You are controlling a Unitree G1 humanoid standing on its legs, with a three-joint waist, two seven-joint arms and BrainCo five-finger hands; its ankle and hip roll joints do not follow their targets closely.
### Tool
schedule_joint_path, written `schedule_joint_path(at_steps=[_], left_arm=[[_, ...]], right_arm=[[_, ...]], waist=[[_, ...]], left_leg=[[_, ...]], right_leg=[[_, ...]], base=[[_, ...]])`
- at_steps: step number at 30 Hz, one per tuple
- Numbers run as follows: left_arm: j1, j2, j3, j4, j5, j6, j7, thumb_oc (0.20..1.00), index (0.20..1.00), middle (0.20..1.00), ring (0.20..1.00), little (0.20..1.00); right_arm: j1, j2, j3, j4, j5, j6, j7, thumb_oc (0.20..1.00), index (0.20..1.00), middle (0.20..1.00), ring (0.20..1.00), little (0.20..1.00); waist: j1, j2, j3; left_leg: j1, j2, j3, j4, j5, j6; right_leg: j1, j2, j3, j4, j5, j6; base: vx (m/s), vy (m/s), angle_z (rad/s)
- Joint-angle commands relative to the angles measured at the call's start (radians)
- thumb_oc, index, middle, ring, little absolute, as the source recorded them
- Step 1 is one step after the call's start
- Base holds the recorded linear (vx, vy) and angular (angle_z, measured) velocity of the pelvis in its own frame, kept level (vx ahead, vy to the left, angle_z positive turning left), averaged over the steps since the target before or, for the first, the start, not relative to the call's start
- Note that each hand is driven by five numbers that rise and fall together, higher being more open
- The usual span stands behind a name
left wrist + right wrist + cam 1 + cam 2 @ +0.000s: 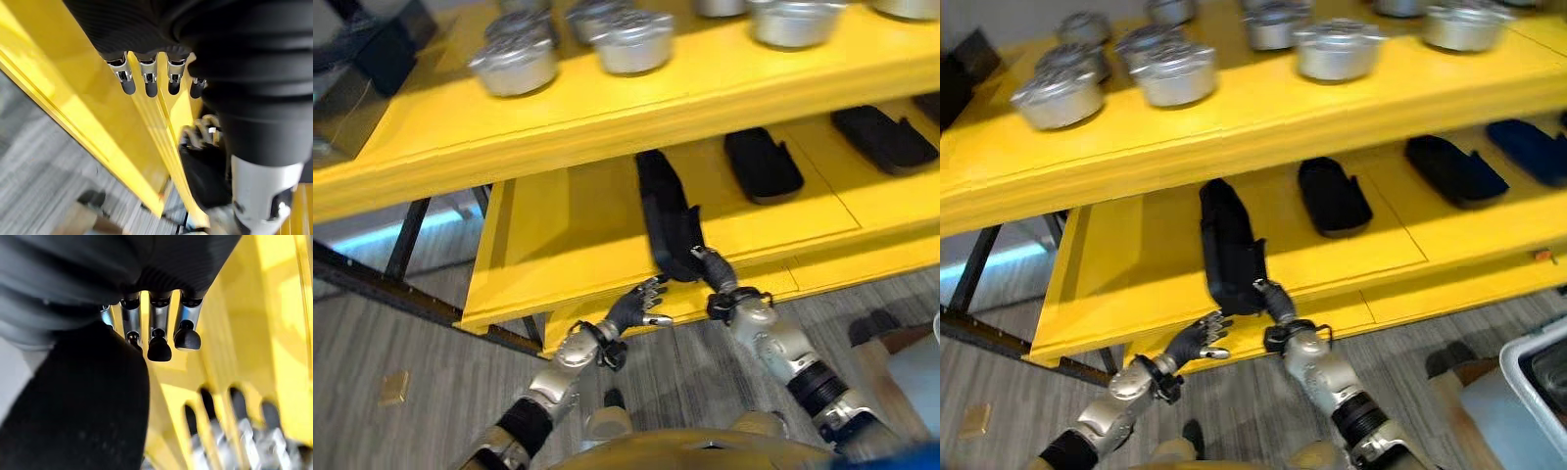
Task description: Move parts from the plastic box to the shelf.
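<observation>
Over the lower deck of the yellow shelf (1351,255) is a long black part, its near end just at the deck's front edge and its length running back under the upper deck. The right hand (1276,300) is at that near end, fingers against the part's lower right corner; in the right wrist view the fingers (159,335) reach forward fairly straight, with the black part (83,406) bulking close beside them, and it cannot be told whether they grasp it or only press on it. The left hand (1197,340) hovers just below and to the left of the part's near end, in front of the shelf's front edge, its fingers (146,78) relaxed and spread, holding nothing; it is near the part but seems apart from it.

Further right on the same deck of the shelf lie three more black parts (1332,196), side by side and well apart from one another. On the upper deck of the shelf stand rows of round silver metal parts (1337,49). In front of the shelf, at the right, at floor level, the corner of a pale plastic box (1533,377) shows
</observation>
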Motion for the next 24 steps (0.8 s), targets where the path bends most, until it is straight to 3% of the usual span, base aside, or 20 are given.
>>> schedule_joint_path(at_steps=[1, 6, 11, 24], left_arm=[[0.037, -0.053, 0.008, -0.084, 0.027, -0.038, 0.021, 1.000, 1.000, 1.000, 1.000, 1.000], [0.084, -0.032, 0.029, -0.120, 0.044, -0.039, 0.032, 1.000, 1.000, 1.000, 1.000, 1.000], [0.102, -0.030, 0.044, -0.136, 0.033, -0.028, 0.053, 1.000, 1.000, 1.000, 1.000, 1.000], [0.000, -0.026, -0.010, -0.127, -0.028, -0.003, 0.077, 1.000, 1.000, 1.000, 1.000, 1.000]], right_arm=[[-0.084, -0.021, -0.041, -0.094, 0.018, -0.080, -0.009, 0.200, 0.200, 0.200, 0.200, 0.200], [-0.092, -0.013, -0.064, -0.086, -0.012, -0.076, -0.011, 0.200, 0.200, 0.200, 0.200, 0.200], [-0.158, -0.014, -0.109, -0.031, -0.040, -0.052, -0.056, 0.200, 0.200, 0.200, 0.200, 0.200], [-0.513, -0.044, -0.189, 0.292, -0.145, 0.019, -0.116, 0.200, 0.200, 0.200, 0.200, 0.200]], waist=[[0.002, 0.030, -0.014], [0.038, 0.005, -0.012], [0.074, -0.016, 0.007], [0.148, 0.004, 0.073]], left_leg=[[0.074, 0.016, -0.014, -0.026, 0.001, 0.051], [0.078, -0.005, 0.007, -0.046, -0.013, 0.065], [0.052, -0.002, -0.008, -0.036, -0.009, 0.064], [-0.072, -0.002, -0.107, 0.060, 0.000, 0.046]], right_leg=[[0.016, 0.116, -0.017, -0.044, 0.001, -0.013], [0.028, 0.113, -0.044, -0.095, 0.023, 0.003], [0.035, 0.127, -0.051, -0.088, 0.002, -0.009], [-0.004, 0.141, -0.047, 0.007, -0.062, -0.043]], base=[[0.05, 0.057, 0.14], [0.03, 0.029, -0.10], [-0.01, -0.044, 0.02], [-0.06, -0.014, 0.16]])
